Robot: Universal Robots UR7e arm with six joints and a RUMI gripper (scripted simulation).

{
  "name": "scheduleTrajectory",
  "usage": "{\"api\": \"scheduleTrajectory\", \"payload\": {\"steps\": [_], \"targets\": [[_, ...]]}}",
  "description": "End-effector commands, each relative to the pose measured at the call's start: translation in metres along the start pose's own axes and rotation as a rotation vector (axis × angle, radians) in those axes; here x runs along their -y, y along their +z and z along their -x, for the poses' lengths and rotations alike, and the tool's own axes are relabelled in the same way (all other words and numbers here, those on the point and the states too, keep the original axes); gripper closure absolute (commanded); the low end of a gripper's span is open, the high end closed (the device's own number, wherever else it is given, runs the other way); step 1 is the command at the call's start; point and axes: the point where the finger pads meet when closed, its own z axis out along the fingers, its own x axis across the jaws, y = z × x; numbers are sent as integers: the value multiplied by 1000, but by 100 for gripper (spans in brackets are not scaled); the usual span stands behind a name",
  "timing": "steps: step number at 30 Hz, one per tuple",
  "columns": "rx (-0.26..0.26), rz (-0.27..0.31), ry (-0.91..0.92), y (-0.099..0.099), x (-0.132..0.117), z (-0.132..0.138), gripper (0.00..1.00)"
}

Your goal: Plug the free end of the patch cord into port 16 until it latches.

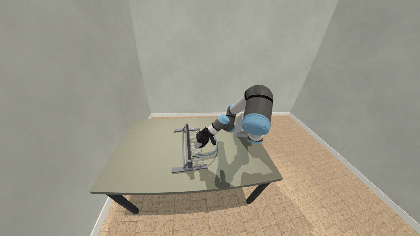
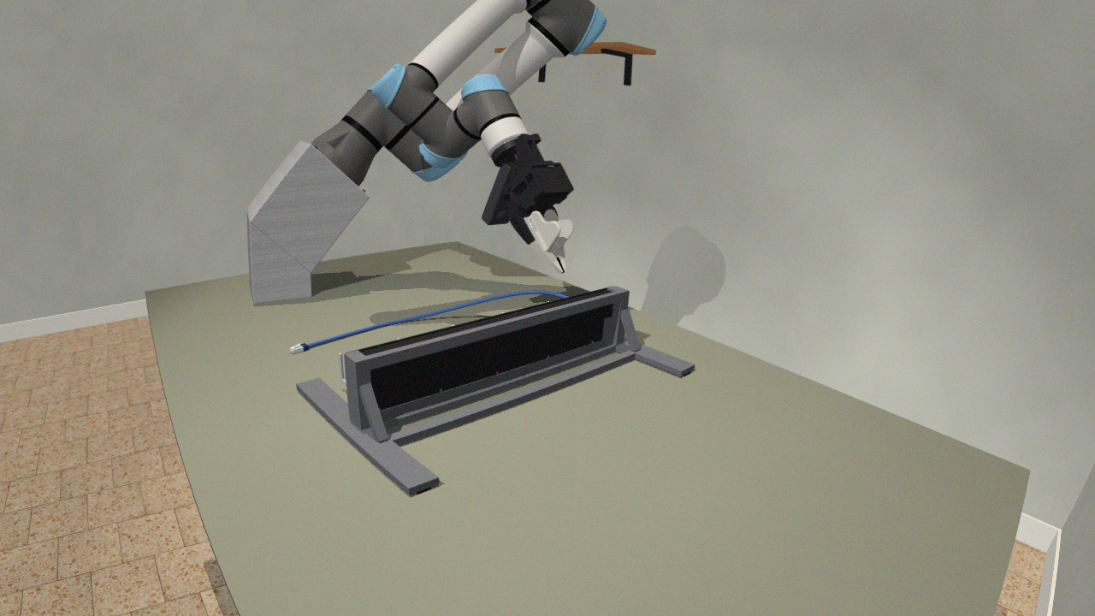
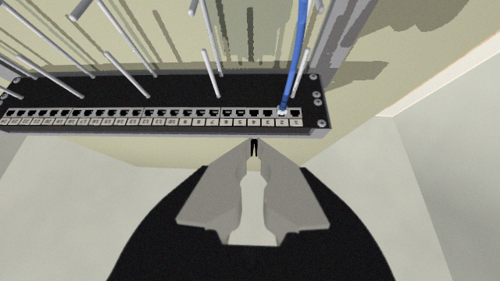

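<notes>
The hand (image 2: 561,263) is hovering pinched narrow and holding nothing above the rack (image 2: 489,330); the patch cord's free plug (image 2: 297,348) is lying on the tabletop (image 2: 689,490) at the rack's 9 o'clock.

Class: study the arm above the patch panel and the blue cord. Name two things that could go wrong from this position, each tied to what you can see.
1. The gripper is shut on nothing, while the free plug lies on the table far along the rack; a grasp attempt with closed fingers would probably just push it.
2. The gripper hangs close above the panel near the plugged end; descending here could knock the blue cord or tilt the rack.
</notes>
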Motion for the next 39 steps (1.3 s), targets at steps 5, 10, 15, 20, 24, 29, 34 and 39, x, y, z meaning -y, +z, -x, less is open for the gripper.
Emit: {"api": "scheduleTrajectory", "payload": {"steps": [5, 10, 15, 20, 24, 29, 34, 39], "targets": [[0, 1, 0, -3, 0, 0, 100], [0, 1, 0, -5, 0, 0, 100], [0, 1, 0, -10, 0, 0, 100], [0, 1, 0, -18, 0, 0, 100], [0, 1, 0, -25, 0, 0, 100], [0, 1, 0, -31, 0, 0, 100], [0, 1, 0, -42, 0, 0, 100], [0, 1, 0, -53, 0, 0, 100]]}}
